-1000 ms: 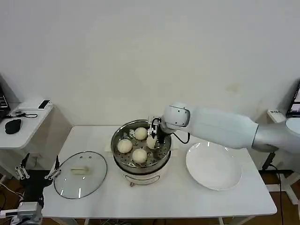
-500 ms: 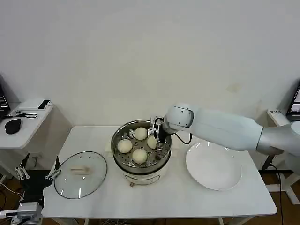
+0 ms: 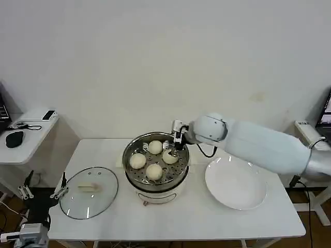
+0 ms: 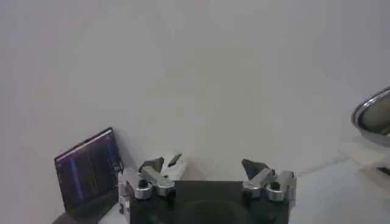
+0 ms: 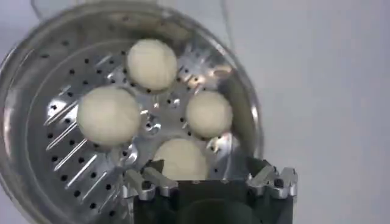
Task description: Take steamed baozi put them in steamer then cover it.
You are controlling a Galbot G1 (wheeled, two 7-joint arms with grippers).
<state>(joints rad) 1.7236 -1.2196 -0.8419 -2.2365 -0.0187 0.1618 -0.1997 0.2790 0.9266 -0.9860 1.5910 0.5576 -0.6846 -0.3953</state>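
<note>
The steamer (image 3: 155, 182) stands mid-table, a shiny steel pot on a white base. Several cream-white baozi (image 3: 154, 171) lie on its perforated tray; the right wrist view shows them too, the baozi (image 5: 108, 114) spread round the steamer (image 5: 36, 85). My right gripper (image 3: 179, 142) hovers open just above the pot's right rim, holding nothing. In its wrist view the right gripper (image 5: 207, 181) hangs over the nearest bun (image 5: 180, 159) without touching it. The cover (image 3: 88, 190), a glass lid with a cream handle, lies flat on the table left of the pot. My left gripper (image 3: 41, 190) waits open off the table's left edge.
A flat white plate (image 3: 235, 182) lies bare to the right of the steamer. A side table (image 3: 26, 134) with a mouse and cables stands far left. The left wrist view has my open left gripper (image 4: 208, 175), a laptop (image 4: 88, 173) and the wall.
My right gripper has let go of the baozi it carried, leaving it in the tray, and has drawn up and to the right out of the pot. The left arm has not moved.
</note>
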